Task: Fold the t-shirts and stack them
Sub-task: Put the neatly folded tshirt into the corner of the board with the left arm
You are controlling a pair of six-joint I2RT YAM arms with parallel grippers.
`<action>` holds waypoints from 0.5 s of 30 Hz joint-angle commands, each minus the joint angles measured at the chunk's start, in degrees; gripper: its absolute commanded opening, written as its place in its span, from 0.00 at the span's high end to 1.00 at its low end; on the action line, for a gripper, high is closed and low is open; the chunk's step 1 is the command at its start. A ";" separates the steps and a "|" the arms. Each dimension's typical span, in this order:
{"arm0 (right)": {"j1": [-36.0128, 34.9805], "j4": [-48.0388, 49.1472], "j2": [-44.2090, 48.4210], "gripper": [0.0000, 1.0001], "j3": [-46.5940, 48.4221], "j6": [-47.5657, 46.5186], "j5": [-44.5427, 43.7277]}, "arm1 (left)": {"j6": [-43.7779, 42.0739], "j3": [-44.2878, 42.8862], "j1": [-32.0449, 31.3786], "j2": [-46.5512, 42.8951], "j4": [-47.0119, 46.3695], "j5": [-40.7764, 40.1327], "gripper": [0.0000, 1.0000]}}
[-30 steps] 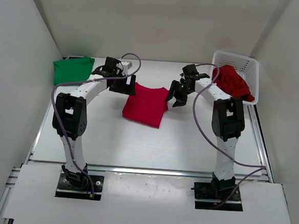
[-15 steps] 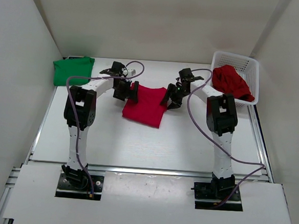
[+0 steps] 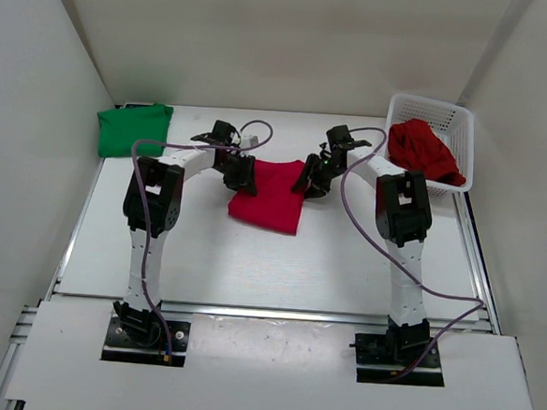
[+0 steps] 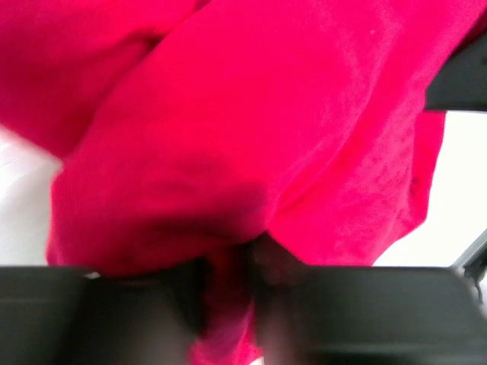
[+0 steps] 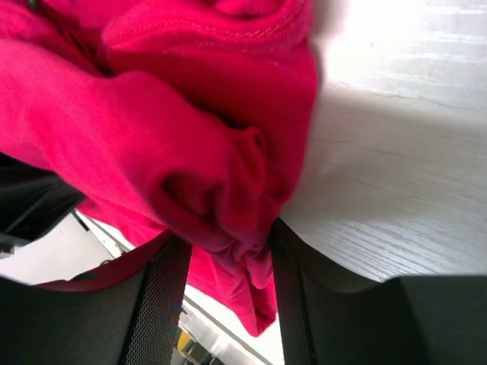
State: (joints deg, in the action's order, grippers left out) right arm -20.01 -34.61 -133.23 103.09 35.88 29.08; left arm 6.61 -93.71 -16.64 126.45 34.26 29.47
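A folded red t-shirt (image 3: 272, 197) lies mid-table. My left gripper (image 3: 241, 173) sits at its far left corner, jaws shut on a pinch of red cloth (image 4: 228, 152). At the far right corner, my right gripper (image 3: 313, 178) holds a bunched fold of the same shirt (image 5: 190, 152), which fills the gap between both fingers (image 5: 283, 296). Back left lies a folded green t-shirt (image 3: 133, 128). Another red t-shirt (image 3: 426, 150) is crumpled in the basket.
The white mesh basket (image 3: 449, 112) stands at the back right corner. White walls close the table on the left, back and right. Both arms' cables loop above the red shirt's far edge.
Both grippers have moved inward and down onto the red shirt's far corners. The left jaws went from wide open to closed on cloth, and the right jaws narrowed around a fold.
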 commanded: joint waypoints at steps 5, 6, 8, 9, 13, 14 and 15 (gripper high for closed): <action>0.50 0.34 2.17 0.48 -2.54 -1.25 0.54 | -0.72 -3.31 0.55 2.23 4.41 0.51 1.00; 1.37 -0.01 2.62 0.48 -2.80 -1.86 0.36 | -1.16 -4.19 1.34 1.61 4.85 -0.29 1.00; 2.08 -2.29 6.12 0.47 -3.16 -3.79 -1.91 | -2.56 -5.42 1.79 -1.37 5.29 -2.92 1.00; 2.78 -3.09 7.01 0.47 -3.16 -4.58 -2.18 | -4.05 -6.65 1.96 -2.69 5.73 -6.15 1.00; 4.53 -8.00 13.25 0.46 -3.51 -9.24 -6.75 | -9.67 -11.13 2.49 -5.51 7.04 -17.06 1.00; 4.45 -8.63 14.74 0.45 -3.68 -10.03 -7.71 | -10.73 -11.92 2.84 -5.08 7.83 -19.34 1.00; 4.89 -8.98 15.97 0.46 -3.86 -10.73 -8.25 | -11.18 -13.67 3.37 -4.55 9.06 -20.32 1.00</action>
State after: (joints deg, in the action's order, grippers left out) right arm -16.36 -40.23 -124.75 99.39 29.65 24.53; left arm 0.25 -102.54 -14.70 127.48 41.41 18.50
